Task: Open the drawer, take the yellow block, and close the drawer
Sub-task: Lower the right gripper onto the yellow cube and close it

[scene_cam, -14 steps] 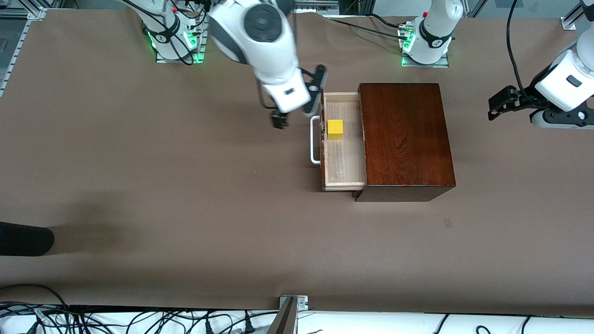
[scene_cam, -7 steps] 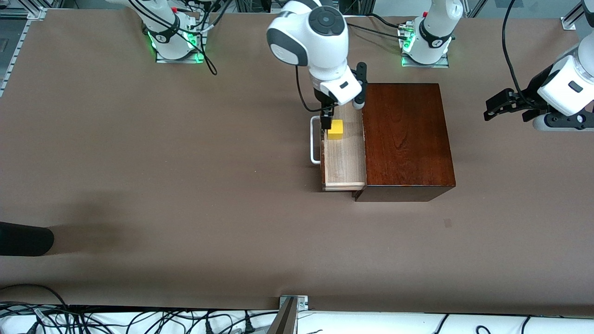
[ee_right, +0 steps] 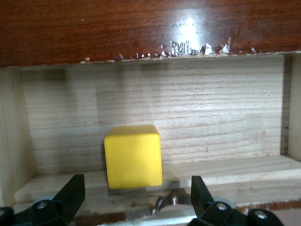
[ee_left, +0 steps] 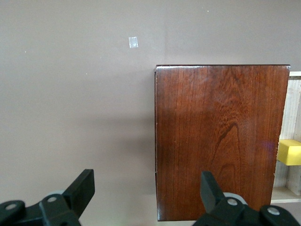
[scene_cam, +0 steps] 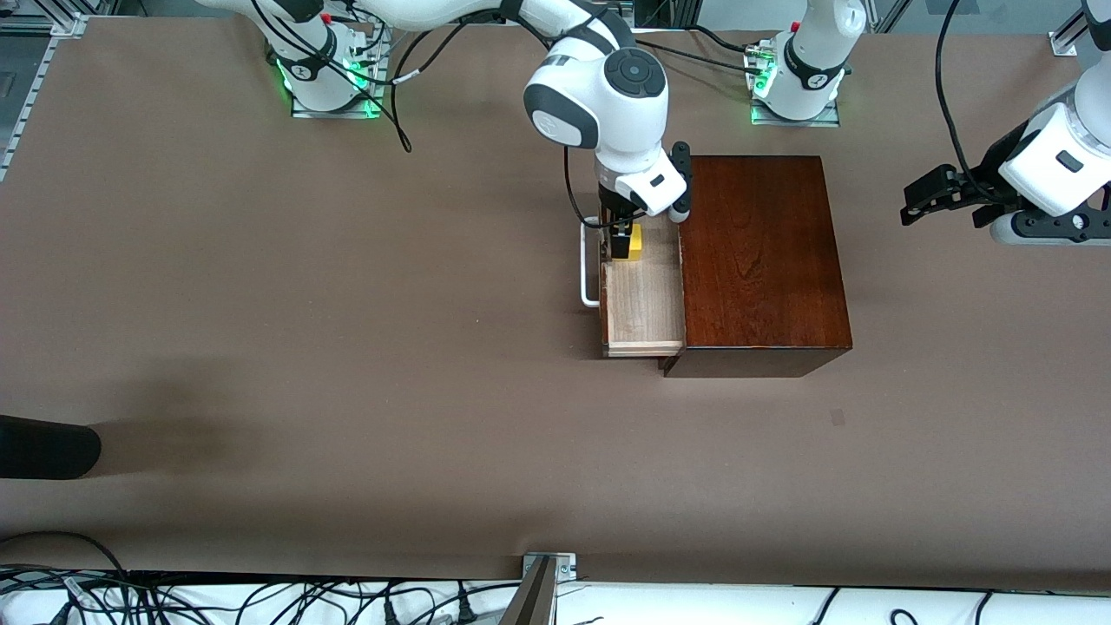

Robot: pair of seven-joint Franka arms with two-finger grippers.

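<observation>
Two robot arms at a brown table (scene_cam: 347, 347), seen from above. A dark wood box (scene_cam: 759, 260) sits mid-table w/ its drawer (scene_cam: 642, 304) pulled out toward the right arm's end, white handle (scene_cam: 588, 269) on the front. The pale wood tray is exposed. The yellow block (scene_cam: 636, 245) rests on the tray floor, in the part farther from the front camera, just inside the drawer front.

The right gripper (scene_cam: 621, 243) is down over the block, jaws spread wide, nothing held. In the right wrist view the block (ee_right: 133, 157) sits between the two fingers (ee_right: 70, 190), gaps on both sides, not yet touched.

The left gripper (scene_cam: 933, 193) waits in the air off toward the left arm's end of the table, well apart from the box, jaws open and empty. Its wrist view shows the box top (ee_left: 221, 141) and a sliver of the block (ee_left: 289, 152).

Handling, as judgement: block looks rigid, light, smooth-faced, prob. wood or plastic; not fragile. Flat parallel sides suit a pinch, so take it across two facing sides, centred, low enough to avoid tipping. Drawer front is close, so little room on that side.
</observation>
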